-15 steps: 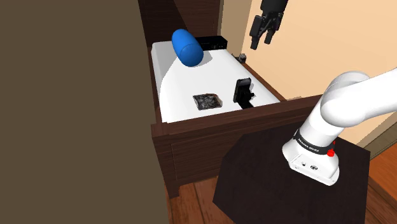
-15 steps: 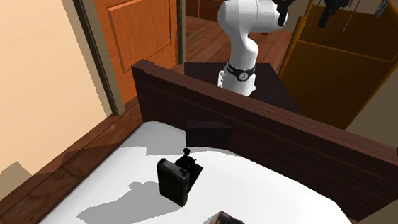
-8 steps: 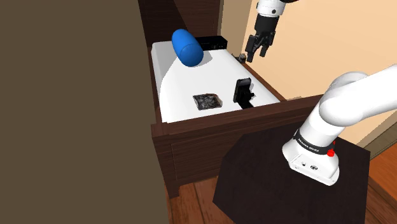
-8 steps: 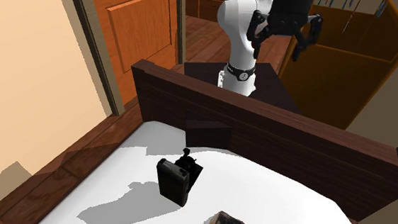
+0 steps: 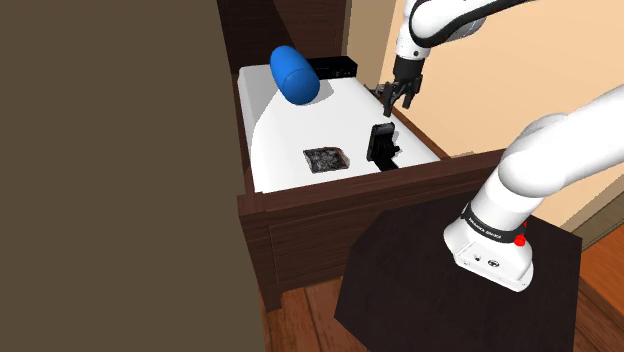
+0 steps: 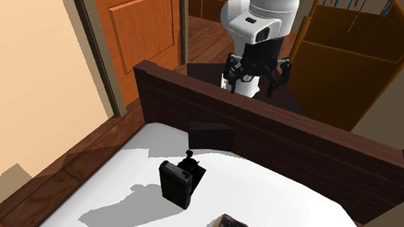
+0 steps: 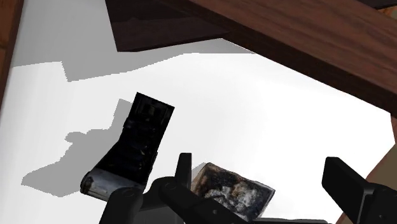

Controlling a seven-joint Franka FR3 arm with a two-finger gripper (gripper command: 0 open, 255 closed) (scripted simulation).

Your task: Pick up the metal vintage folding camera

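Gripper [image 5: 396, 95], spread wide and empty, has dropped from high up to hang near the black folding camera [image 5: 381, 143] standing on the white bed [image 5: 285, 135], so I'd say the final approach comes next.

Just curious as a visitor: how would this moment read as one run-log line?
stage: approach | folding camera: standing on bed, untouched | gripper: open, empty, above it | next: likely descend, grasp
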